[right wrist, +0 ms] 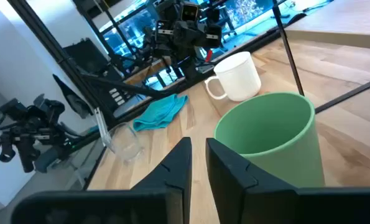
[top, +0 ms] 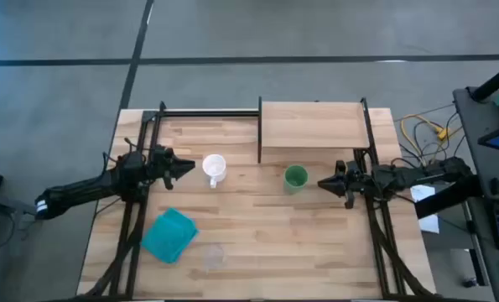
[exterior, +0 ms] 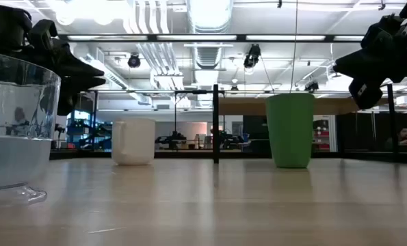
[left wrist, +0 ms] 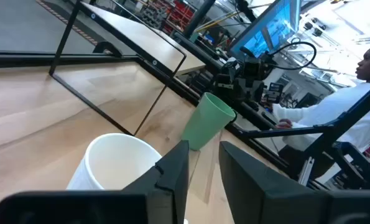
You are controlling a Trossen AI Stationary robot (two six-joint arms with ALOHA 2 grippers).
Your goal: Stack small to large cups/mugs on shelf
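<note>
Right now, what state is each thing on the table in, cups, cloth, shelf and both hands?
White handled ceramic mug: upright on the tabletop, not held.
Tall plain green cup: upright on the tabletop, not held.
Small clear transparent cup: upright near the front edge, not held.
Teal folded cloth: folded, lying flat.
Raised light-wood shelf: nothing on it.
Left hand: open, holding nothing, beside the mug.
Right hand: open, holding nothing, beside the green cup.

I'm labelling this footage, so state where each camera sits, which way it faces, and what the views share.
High: above, facing down on the table, both arms, shelf.
Low: at tabletop height, facing level past the clear cup; both grippers overhead.
Left wrist: past the left gripper at the white mug.
Right wrist: past the right gripper at the green cup.
All show mug and green cup.
</note>
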